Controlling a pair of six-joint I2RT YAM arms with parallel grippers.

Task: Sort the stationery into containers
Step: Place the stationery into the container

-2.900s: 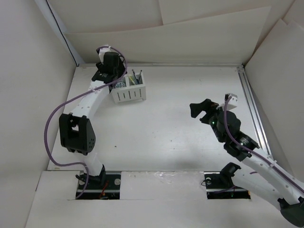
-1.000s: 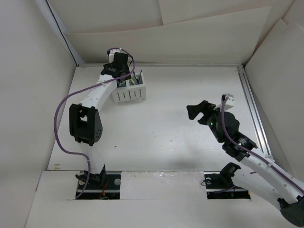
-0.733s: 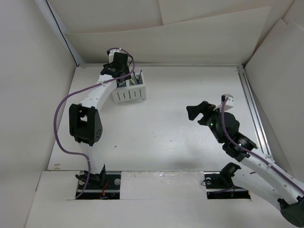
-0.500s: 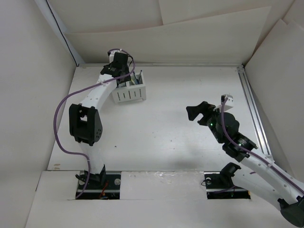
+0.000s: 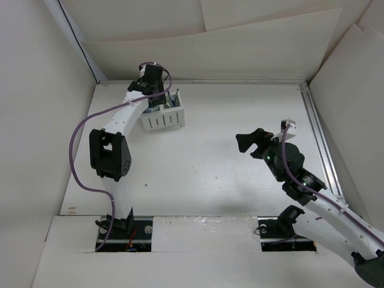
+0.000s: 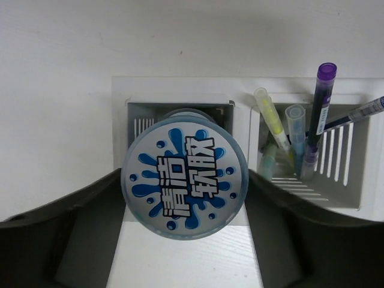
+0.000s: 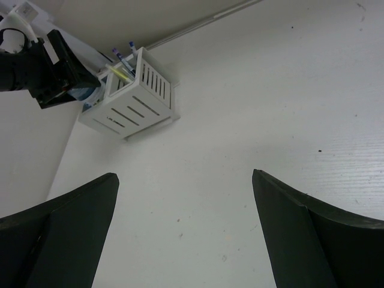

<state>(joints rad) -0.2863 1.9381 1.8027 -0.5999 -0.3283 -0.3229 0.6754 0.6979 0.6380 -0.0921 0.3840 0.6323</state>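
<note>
The white slatted organizer (image 5: 165, 119) stands at the back left of the table. My left gripper (image 5: 154, 99) hangs over its left compartment, letting go of a round blue-and-white roll (image 6: 185, 175) with a splash label. In the left wrist view the roll fills the gap between both fingers (image 6: 90, 228), just above the compartment (image 6: 139, 114). Several pens (image 6: 312, 129), purple, blue and yellow-green, stand upright in the right compartment. My right gripper (image 5: 249, 142) is open and empty above the table at mid right, far from the organizer (image 7: 137, 99).
White walls close in the table on the left, back and right. A metal rail (image 5: 317, 132) runs along the right edge. The left arm's purple cable (image 5: 75, 141) loops out to the left.
The left gripper has moved from the organizer's left side to over its back-left compartment and stayed there. The right arm has barely shifted.
</note>
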